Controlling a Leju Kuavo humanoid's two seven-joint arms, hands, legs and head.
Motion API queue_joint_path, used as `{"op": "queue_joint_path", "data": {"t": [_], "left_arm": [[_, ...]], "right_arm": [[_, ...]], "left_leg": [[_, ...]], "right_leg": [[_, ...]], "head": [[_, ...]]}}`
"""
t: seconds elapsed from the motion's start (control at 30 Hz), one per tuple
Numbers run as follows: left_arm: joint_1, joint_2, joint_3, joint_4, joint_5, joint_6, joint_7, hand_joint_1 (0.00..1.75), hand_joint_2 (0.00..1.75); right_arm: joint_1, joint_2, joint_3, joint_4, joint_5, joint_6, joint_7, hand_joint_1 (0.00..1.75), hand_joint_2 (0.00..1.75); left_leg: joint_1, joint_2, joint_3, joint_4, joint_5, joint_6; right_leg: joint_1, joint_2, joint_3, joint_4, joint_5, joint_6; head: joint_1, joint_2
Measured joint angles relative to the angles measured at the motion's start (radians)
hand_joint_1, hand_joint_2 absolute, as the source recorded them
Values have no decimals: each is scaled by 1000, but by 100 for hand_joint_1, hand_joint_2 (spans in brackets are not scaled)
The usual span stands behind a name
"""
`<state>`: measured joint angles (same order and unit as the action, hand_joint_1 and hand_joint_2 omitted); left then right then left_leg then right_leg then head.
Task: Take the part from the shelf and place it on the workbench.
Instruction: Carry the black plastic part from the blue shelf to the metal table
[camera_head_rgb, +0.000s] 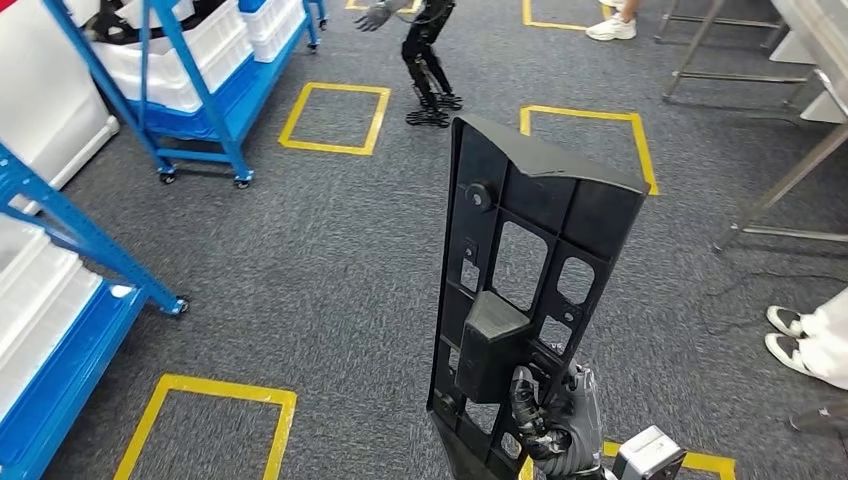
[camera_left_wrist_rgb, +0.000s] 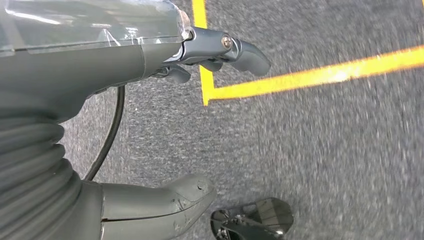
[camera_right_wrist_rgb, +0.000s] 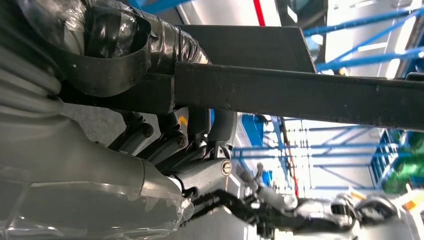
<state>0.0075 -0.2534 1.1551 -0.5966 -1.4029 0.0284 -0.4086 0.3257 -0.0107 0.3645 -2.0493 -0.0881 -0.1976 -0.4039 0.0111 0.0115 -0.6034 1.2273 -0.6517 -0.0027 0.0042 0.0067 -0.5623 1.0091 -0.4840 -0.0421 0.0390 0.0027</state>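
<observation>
right hand (camera_head_rgb: 556, 420) grips lower end of black part (camera_head_rgb: 520, 290), fingers (camera_right_wrist_rgb: 200, 135) wrapped round its edge; part held upright over grey carpet floor (camera_head_rgb: 300, 260); left hand (camera_left_wrist_rgb: 150, 125) hangs above floor near yellow tape line (camera_left_wrist_rgb: 310, 77), holding nothing, fingers apart; blue shelf (camera_head_rgb: 60, 290) at left; second robot (camera_head_rgb: 425, 55) ahead
</observation>
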Motion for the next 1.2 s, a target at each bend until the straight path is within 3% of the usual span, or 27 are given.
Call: {"op": "queue_joint_path", "data": {"t": [0.03,0.07,0.1,0.13,0.2,0.27,0.33,0.4,0.47,0.53,0.57,0.6,0.63,0.7,0.77,0.83,0.87,0.93,1.0,1.03,1.07,1.1,1.13,1.2], "left_arm": [[3,1,0,0,-2,-1,0,0,175],[5,2,0,0,-3,-2,0,0,175],[6,3,0,0,-4,-3,0,0,175],[6,5,0,0,-6,-4,0,0,175],[6,8,0,0,-7,-6,0,0,175],[6,11,0,0,-8,-7,0,0,175],[5,11,0,0,-11,-8,0,0,175],[6,12,-1,0,-15,-11,-2,0,175],[9,14,-2,0,-20,-13,-4,0,175],[12,16,-1,0,-24,-15,-4,0,175],[12,16,-1,0,-27,-16,-5,0,175],[12,17,-1,0,-30,-17,-5,0,175],[11,17,-2,0,-33,-19,-6,0,175],[10,17,-2,0,-37,-21,-7,0,175],[9,18,-2,0,-43,-24,-8,0,175],[6,19,-3,0,-48,-26,-9,0,175],[5,20,-3,0,-50,-27,-9,0,175],[4,22,-4,0,-53,-28,-10,0,175],[7,23,-5,0,-54,-29,-10,0,175],[9,23,-5,0,-54,-29,-10,0,175],[12,24,-5,0,-54,-29,-10,0,175],[12,25,-5,0,-55,-29,-10,0,175],[12,27,-5,0,-57,-30,-10,0,175],[11,31,-4,1,-62,-31,-11,0,175]], "right_arm": [[0,0,1,1,0,0,0,175,175],[0,0,1,2,-1,0,1,175,175],[0,0,1,4,-1,0,1,175,175],[0,0,1,5,-2,0,1,175,175],[-1,0,1,6,-3,0,2,175,175],[-2,0,2,6,-4,0,2,175,175],[-1,0,2,6,-5,-1,2,175,175],[1,0,2,6,-8,-1,2,175,175],[-1,0,2,7,-10,-1,2,175,175],[-2,0,2,8,-12,-1,2,175,175],[-2,-1,2,9,-14,-1,2,175,175],[-2,-1,2,11,-15,-1,2,175,175],[-2,-1,2,12,-17,-1,3,175,175],[-3,-1,2,13,-17,0,3,175,175],[-6,-1,2,13,-18,0,3,175,175],[-6,-1,2,13,-19,0,3,175,175],[-6,-1,3,13,-19,0,4,175,175],[-9,-2,3,13,-20,0,4,175,175],[-13,-2,3,14,-21,0,4,175,175],[-13,-2,3,15,-22,0,4,175,175],[-13,-2,3,16,-22,0,4,175,175],[-13,-2,3,18,-24,0,4,175,175],[-13,-2,3,19,-25,0,4,175,175],[-14,-2,3,21,-27,0,4,175,175]], "left_leg": [[0,-4,-22,46,-11,0],[0,-5,-30,59,-2,0],[0,-7,-21,36,25,0],[1,-17,4,-22,65,2],[3,-68,55,-144,118,7],[3,-101,74,-194,125,12],[2,-81,77,-204,131,21],[5,-53,82,-218,140,35],[4,-23,84,-225,143,42],[2,8,83,-225,142,43],[2,23,84,-225,140,42],[1,37,85,-225,138,40],[1,49,88,-225,136,38],[-1,70,95,-224,130,31],[-3,87,101,-224,125,21],[-2,102,106,-226,121,10],[0,95,108,-222,115,5],[3,49,87,-167,76,-1],[4,4,26,-41,14,-1],[4,-3,-7,21,-6,-1],[4,-5,-28,56,-8,-2],[4,-6,-34,55,12,-2],[4,-10,-22,16,49,-1],[6,-49,25,-108,118,3]], "right_leg": [[1,14,-1,2,0,-1],[2,28,-1,5,0,-1],[2,42,-2,9,-1,0],[1,56,-2,14,-3,2],[0,82,-8,28,-8,8],[-4,105,-20,36,-7,20],[-8,124,-29,35,-1,33],[-5,87,-43,59,-16,44],[-5,25,-88,152,-71,54],[-12,3,-146,267,-118,62],[-16,0,-158,291,-119,65],[-18,-4,-150,276,-100,66],[-19,-12,-122,225,-68,66],[-13,-54,-50,88,-16,58],[-2,-81,-18,25,-5,46],[3,-63,-19,22,-4,35],[1,-52,-18,17,-1,29],[-4,-31,-13,6,5,14],[-3,-9,-12,5,6,5],[-1,5,-13,6,6,3],[0,20,-13,9,5,2],[2,35,-13,12,4,2],[2,51,-13,17,2,2],[2,78,-16,30,-4,7]], "head": [[0,0],[0,0],[0,0],[0,0],[0,0],[0,0],[0,0],[0,0],[1,0],[1,0],[1,0],[1,0],[1,0],[1,0],[0,0],[0,0],[0,0],[0,0],[0,0],[0,0],[0,0],[0,0],[0,0],[0,0]]}}
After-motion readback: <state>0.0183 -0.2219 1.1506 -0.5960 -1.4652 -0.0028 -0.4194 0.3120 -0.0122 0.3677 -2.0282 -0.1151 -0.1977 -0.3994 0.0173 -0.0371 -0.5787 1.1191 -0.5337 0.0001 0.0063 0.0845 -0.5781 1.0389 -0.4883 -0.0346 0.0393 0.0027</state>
